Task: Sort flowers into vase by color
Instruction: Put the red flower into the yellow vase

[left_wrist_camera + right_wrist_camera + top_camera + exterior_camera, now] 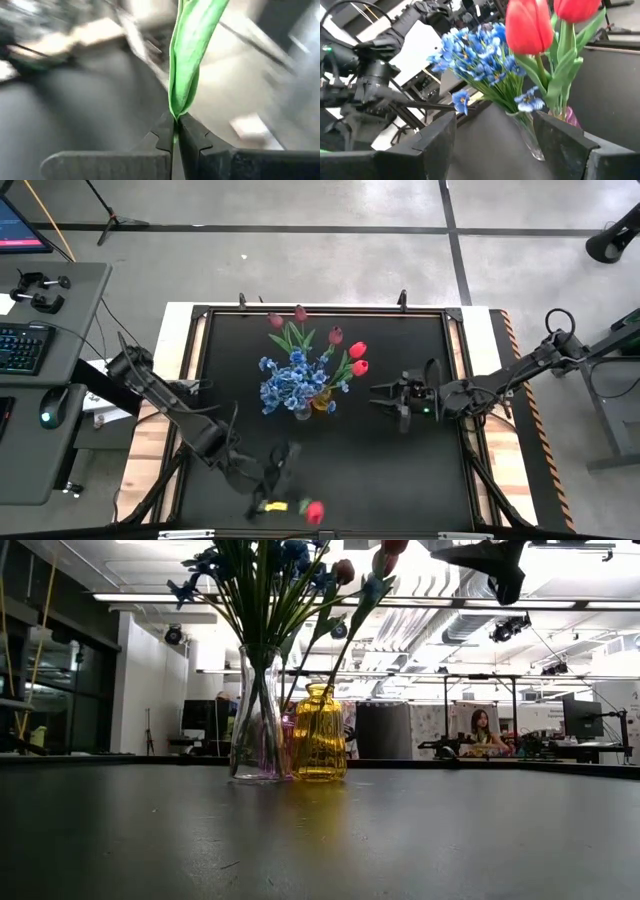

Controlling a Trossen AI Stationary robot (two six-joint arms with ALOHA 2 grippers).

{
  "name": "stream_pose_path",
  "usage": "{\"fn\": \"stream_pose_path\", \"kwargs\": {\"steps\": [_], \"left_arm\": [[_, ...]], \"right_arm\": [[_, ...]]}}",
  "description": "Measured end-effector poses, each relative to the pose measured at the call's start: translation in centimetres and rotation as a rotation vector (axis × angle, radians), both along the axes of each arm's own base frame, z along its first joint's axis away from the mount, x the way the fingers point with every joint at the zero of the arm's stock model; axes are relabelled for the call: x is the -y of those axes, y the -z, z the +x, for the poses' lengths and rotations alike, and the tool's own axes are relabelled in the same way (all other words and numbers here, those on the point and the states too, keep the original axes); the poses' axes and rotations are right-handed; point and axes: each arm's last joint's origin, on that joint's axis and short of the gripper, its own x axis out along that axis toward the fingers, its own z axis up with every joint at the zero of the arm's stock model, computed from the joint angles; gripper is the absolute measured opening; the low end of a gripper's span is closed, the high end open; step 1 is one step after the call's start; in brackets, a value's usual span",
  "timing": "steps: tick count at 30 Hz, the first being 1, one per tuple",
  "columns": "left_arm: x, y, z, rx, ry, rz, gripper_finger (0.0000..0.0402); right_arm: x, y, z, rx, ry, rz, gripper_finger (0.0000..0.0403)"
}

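one red tulip [314, 511] pinched in left gripper [268, 498].

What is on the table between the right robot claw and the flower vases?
Nothing. In the high view, bare black table separates the open right gripper from the vases holding the flowers.

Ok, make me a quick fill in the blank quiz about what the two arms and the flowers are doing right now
1. The left gripper is shut on a ____ tulip by its green stem.
2. The right gripper hangs beside the vases with its fingers ____.
3. The blue flowers stand in the ____ vase.
4. Next to it stands a ____ vase.

Missing words: red; open; clear; yellow
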Motion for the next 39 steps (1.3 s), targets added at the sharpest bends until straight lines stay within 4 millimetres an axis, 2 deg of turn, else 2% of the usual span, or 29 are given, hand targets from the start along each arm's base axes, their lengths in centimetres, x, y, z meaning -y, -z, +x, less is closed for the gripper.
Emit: {"fn": "stream_pose_path", "kwargs": {"steps": [5,10,15,18,21,23,26,29,35,39], "left_arm": [[-0.5,-0.1,2.9,0.234,-0.371,-0.051,0.0000],[1.1,1.7,4.5,0.392,-0.667,-0.078,0.0000],[2.5,4.8,4.3,0.359,-0.809,-0.019,0.0000],[3.2,6.2,3.6,0.368,-0.952,-0.189,0.0000],[4.1,8.5,3.6,0.474,-1.131,-0.346,0.0000],[4.6,10.5,4.2,0.515,-1.188,-0.416,0.0000],[4.2,12.8,6.4,0.504,-1.176,-0.552,0.0000],[3.7,14.4,8.2,0.474,-1.073,-0.515,0.0000],[1.7,12.5,9.4,0.545,-1.099,-0.307,0.0000],[-0.2,9.9,8.4,0.578,-1.093,-0.175,0.0000]], "right_arm": [[0.4,-0.9,-0.8,0.036,-0.002,-0.023,0.0254],[0.7,-1.6,-1.5,0.062,-0.005,-0.061,0.0254],[0.8,-1.9,-1.9,0.064,-0.007,-0.090,0.0254],[0.9,-1.9,-2.0,0.059,-0.011,-0.093,0.0254],[1.0,-1.9,-2.2,0.050,-0.011,-0.094,0.0254],[1.0,-1.9,-2.2,0.045,-0.011,-0.094,0.0254],[1.0,-1.8,-2.2,0.033,-0.011,-0.099,0.0254],[1.0,-1.6,-2.3,0.018,-0.012,-0.105,0.0254],[1.0,-1.5,-2.3,0.008,-0.012,-0.109,0.0254],[1.0,-1.5,-2.3,0.007,-0.012,-0.109,0.0254]]}}
